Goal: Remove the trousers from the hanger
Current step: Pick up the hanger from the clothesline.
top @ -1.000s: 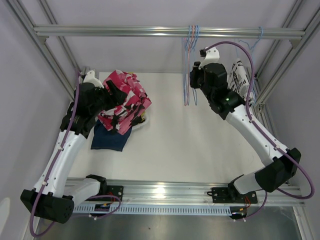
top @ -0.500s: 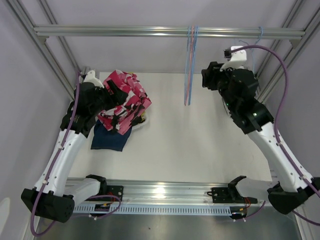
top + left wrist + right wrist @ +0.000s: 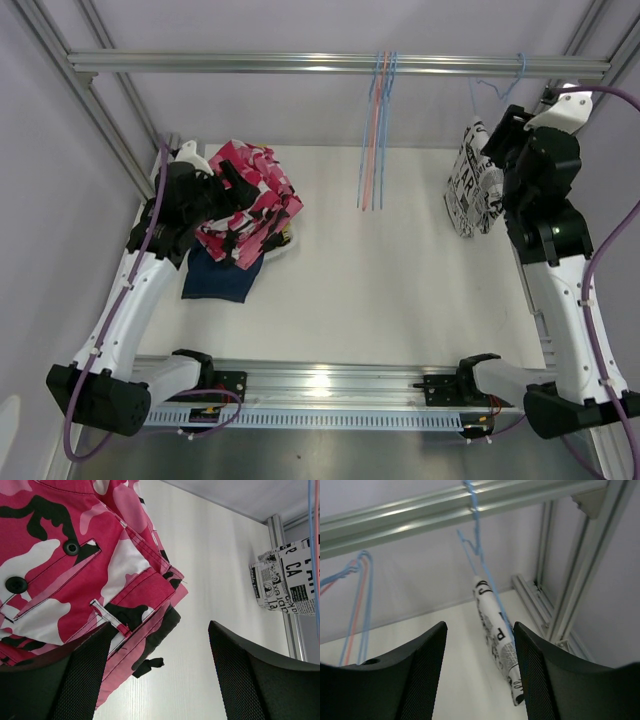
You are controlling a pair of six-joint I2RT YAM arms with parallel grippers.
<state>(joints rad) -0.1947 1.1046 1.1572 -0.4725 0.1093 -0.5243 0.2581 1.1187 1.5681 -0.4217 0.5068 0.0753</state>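
The newsprint trousers, draped on the blue hanger at the right end of the rail, are judged light, limp and apt to slide, best pinched at the hanging hem, while the right fingers and the left fingers are spread apart, empty.

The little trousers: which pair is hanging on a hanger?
The white pair with black newspaper print, on the blue hanger at right; the others lie piled on the table.
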